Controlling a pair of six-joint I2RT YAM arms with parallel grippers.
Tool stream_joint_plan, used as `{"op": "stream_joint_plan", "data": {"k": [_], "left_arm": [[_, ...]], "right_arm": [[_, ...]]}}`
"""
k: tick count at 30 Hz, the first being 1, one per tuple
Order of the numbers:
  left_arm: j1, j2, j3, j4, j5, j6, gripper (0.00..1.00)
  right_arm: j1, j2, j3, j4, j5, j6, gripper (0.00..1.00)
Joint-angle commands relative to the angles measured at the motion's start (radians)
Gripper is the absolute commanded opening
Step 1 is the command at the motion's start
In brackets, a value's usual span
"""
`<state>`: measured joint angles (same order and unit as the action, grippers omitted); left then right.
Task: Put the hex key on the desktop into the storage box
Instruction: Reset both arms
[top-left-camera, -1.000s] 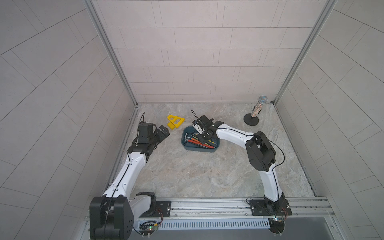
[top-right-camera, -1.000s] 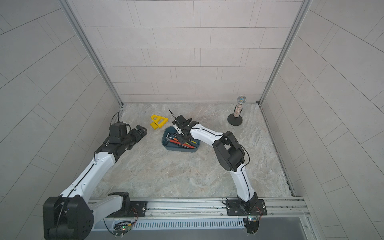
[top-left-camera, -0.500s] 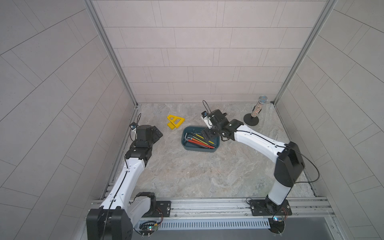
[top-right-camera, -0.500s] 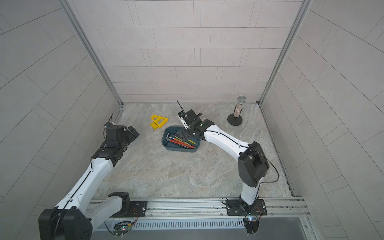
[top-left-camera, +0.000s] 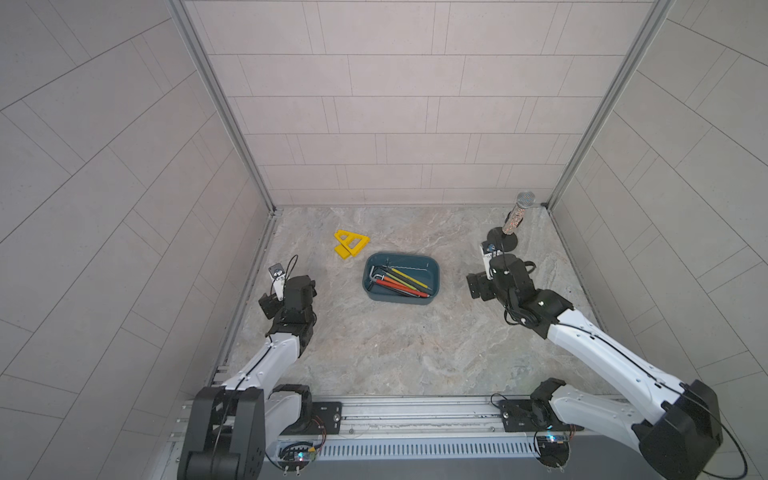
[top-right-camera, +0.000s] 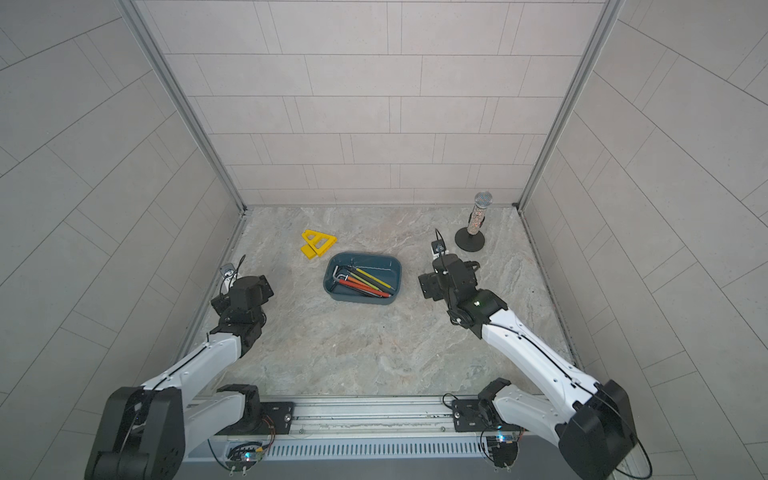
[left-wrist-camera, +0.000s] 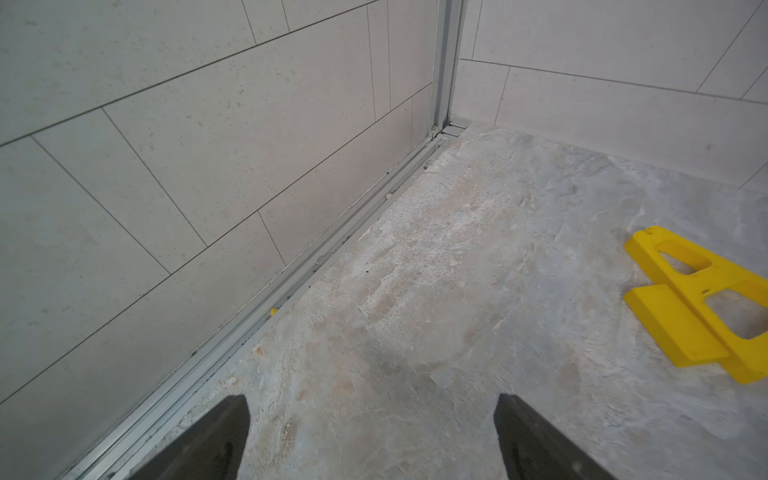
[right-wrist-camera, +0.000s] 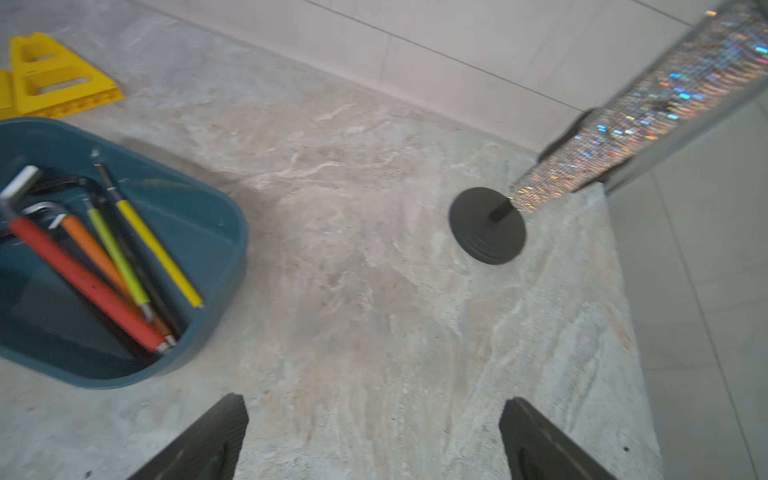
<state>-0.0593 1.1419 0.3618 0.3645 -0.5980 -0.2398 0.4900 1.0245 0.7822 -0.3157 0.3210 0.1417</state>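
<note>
Storage box (top-left-camera: 435, 272): hex keys (top-left-camera: 399, 286) inside; none seen on counter (top-left-camera: 395, 353). Left claw (left-wrist-camera: 370, 399), right claw (right-wrist-camera: 376, 399): wide apart, empty. Park both clear of box.

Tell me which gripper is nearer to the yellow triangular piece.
Left. The left gripper is beside the side wall, close to the yellow triangular piece; the right gripper is across the storage box, near the microphone stand.

Soft, even light fills the scene brightly without glare, casting only faint shadows beside the storage box (right-wrist-camera: 216, 224) on the desktop (right-wrist-camera: 353, 291), while both top views are sharp but bowed at their edges, the left wrist view crisp and the right wrist view motion-blurred.
</note>
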Motion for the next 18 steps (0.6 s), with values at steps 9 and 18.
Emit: {"op": "stream_joint_plan", "data": {"k": [9, 18], "left_arm": [[-0.025, 0.198, 0.013, 0.314, -0.004, 0.123, 1.0], [-0.023, 0.309, -0.039, 0.527, 0.146, 0.145, 1.0]], "right_arm": [[-0.143, -0.041, -0.226, 0.357, 0.302, -0.054, 1.0], [-0.26, 0.096, -0.369, 0.765, 0.306, -0.168, 1.0]]}}
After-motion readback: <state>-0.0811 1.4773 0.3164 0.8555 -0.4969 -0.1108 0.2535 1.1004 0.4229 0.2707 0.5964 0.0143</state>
